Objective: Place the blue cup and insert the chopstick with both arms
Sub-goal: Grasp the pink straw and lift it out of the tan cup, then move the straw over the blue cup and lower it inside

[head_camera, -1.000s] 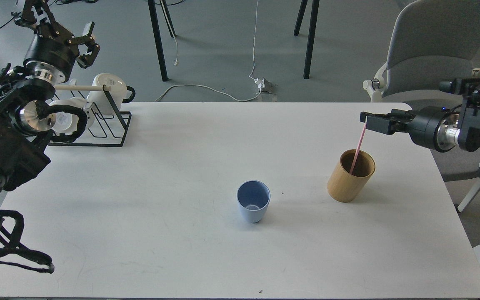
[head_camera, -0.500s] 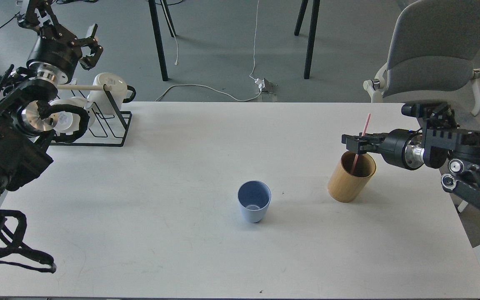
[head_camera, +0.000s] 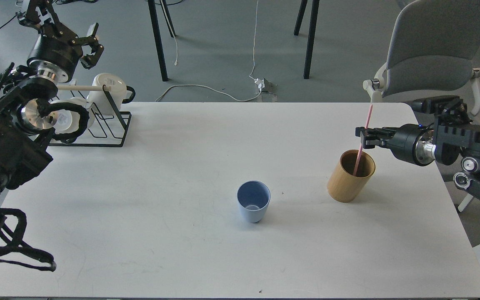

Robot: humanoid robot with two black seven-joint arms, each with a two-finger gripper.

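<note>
Reaching in level from the right, our right gripper (head_camera: 364,138) pinches the one pink chopstick (head_camera: 362,141), whose lower end sits inside the single bamboo cylinder (head_camera: 351,176). Our left gripper (head_camera: 66,28) is raised above the black wire rack (head_camera: 111,121), fingers spread and empty. One blue cup (head_camera: 253,201) stands upright mid-table (well apart from the cylinder). Two white mugs (head_camera: 107,92) rest on the rack. White table (head_camera: 181,250), grey floor, one grey chair (head_camera: 433,50)
</note>
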